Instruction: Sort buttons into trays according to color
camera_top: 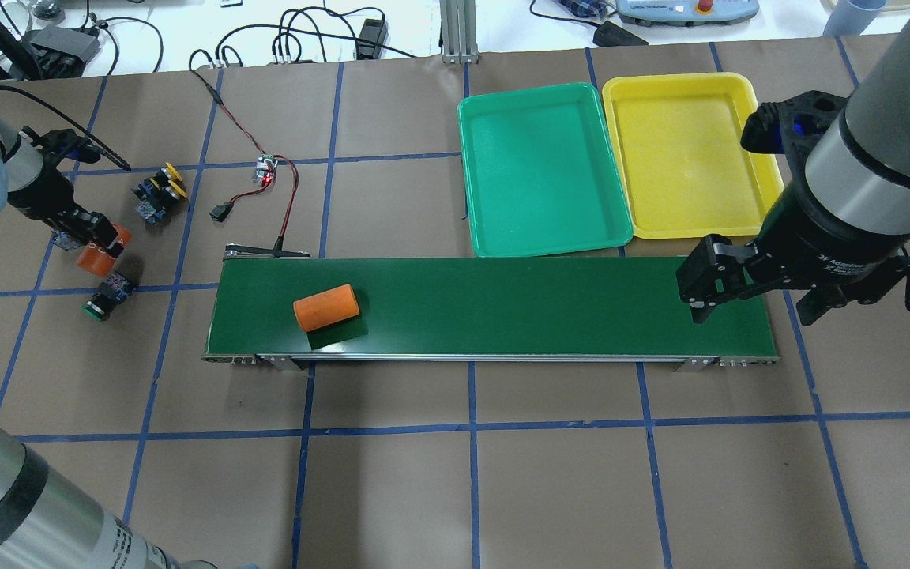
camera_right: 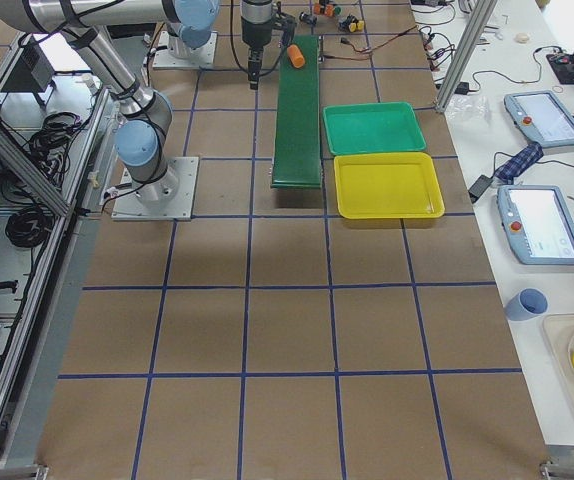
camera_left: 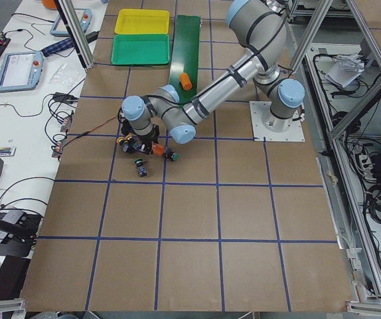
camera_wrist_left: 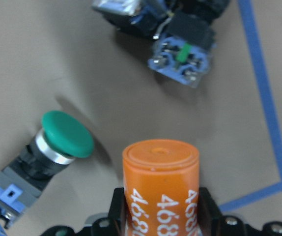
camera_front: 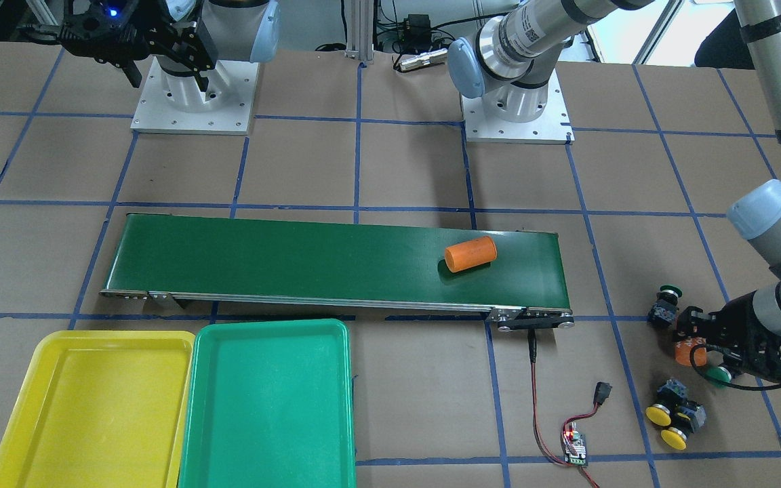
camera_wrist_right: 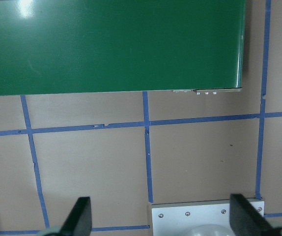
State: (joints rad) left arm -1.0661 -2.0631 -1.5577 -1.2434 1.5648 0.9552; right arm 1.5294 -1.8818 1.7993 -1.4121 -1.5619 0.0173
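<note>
Four buttons [camera_front: 659,414] lie unsorted; my left gripper [camera_wrist_left: 156,219] clamps an orange 4680 cylinder [camera_wrist_left: 160,172], probably clearing access; right gripper [camera_top: 753,310] hangs spread.

The yellow tray [camera_front: 92,413] and the green tray [camera_front: 265,407] lie flat, side by side, with their long edges touching, on the worktop [camera_front: 397,169]. The four buttons are far off at the other end. One yellow button [camera_front: 660,413] and the other yellow button [camera_front: 675,437] lie close together. A green button [camera_front: 665,303] lies on its side nearby. The cap and body of the second green button [camera_front: 719,375] show.
</note>
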